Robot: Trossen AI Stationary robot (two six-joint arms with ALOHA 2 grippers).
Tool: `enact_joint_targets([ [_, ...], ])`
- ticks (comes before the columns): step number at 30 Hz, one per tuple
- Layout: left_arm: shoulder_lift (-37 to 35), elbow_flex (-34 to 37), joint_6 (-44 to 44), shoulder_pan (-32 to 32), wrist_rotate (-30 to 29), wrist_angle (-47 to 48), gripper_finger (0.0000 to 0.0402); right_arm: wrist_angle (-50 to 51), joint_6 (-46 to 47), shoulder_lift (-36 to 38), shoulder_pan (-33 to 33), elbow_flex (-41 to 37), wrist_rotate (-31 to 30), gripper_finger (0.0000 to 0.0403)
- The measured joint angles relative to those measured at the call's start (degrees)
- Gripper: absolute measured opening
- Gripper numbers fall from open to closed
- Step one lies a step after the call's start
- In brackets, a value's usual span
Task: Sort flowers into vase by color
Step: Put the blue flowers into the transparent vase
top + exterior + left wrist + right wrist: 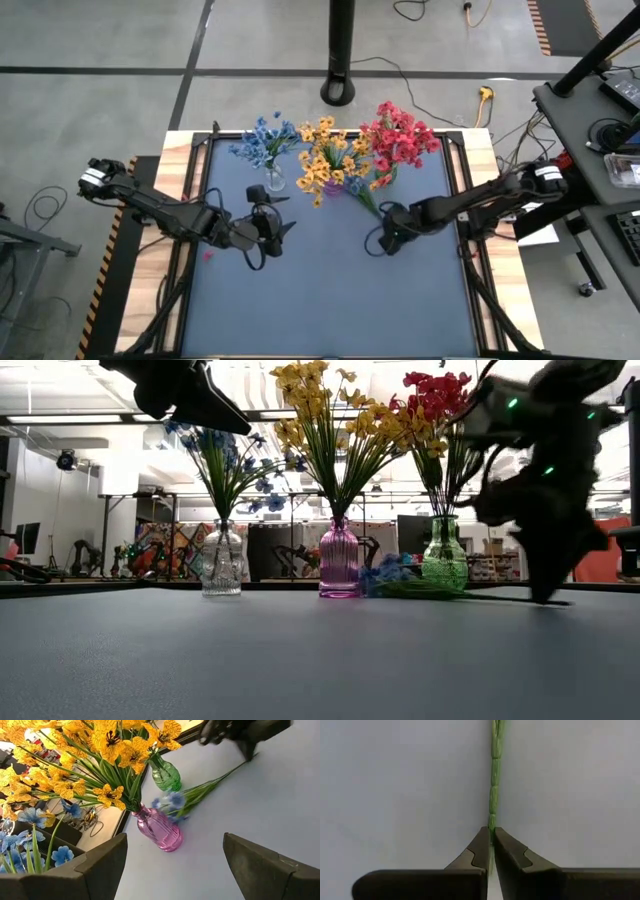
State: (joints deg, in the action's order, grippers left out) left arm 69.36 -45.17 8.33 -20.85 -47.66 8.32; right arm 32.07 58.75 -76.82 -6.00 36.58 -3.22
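Note:
Three vases stand along the far edge. A clear vase (274, 180) holds blue flowers (265, 140), a pink vase (160, 827) holds yellow flowers (328, 158), and a green vase (445, 555) holds red flowers (400, 138). One loose blue sprig (362, 192) lies on the mat in front of the pink and green vases. Its blossoms (390, 572) are by the vases and its stem (495, 597) runs to my right gripper (392, 236), which is shut on it. My left gripper (275, 226) hovers open left of centre with nothing between its fingers (100, 865). My right gripper pinches the sprig's thin green stem (493, 822) at its free end, between the very ends of its two fingers (480, 845). It comes steeply from above, with the stem running straight on from the fingers. The blossom end (172, 802) lies on the mat by the pink vase.
The blue mat (330, 300) fills the table inside a black frame (185, 150). A small pink scrap (207, 255) lies near the left arm. A black pole base (338, 90) stands on the floor beyond the far edge.

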Motion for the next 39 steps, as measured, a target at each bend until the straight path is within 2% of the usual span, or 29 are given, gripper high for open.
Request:
enact_joint_targets([
  [8, 0.0, 0.0, -0.3, 0.5, 0.0, -0.1, 0.0310, 8.0, 10.3, 2.1, -9.8, 3.6, 3.3, 0.0013],
  [20, 0.0, -0.5, -0.3, 0.4, 0.0, -0.2, 0.0310, 8.1, 18.2, 2.3, -18.5, 4.5, 7.9, 0.0019],
  [24, 0.0, -1.6, -0.3, -0.2, 0.1, 0.9, 0.0310, 8.0, 18.4, 2.3, -19.6, 4.5, 8.0, 0.0055],
  [32, 0.0, -5.1, -2.5, -2.1, 0.3, 5.5, 0.0310, 8.0, 17.3, 2.5, -19.5, 4.6, 7.5, 0.0157],
  [39, 0.0, -5.8, -3.2, -3.5, 0.7, 6.0, 0.0310, 6.4, 11.6, 2.5, -16.4, 5.3, -4.6, 0.0214],
])
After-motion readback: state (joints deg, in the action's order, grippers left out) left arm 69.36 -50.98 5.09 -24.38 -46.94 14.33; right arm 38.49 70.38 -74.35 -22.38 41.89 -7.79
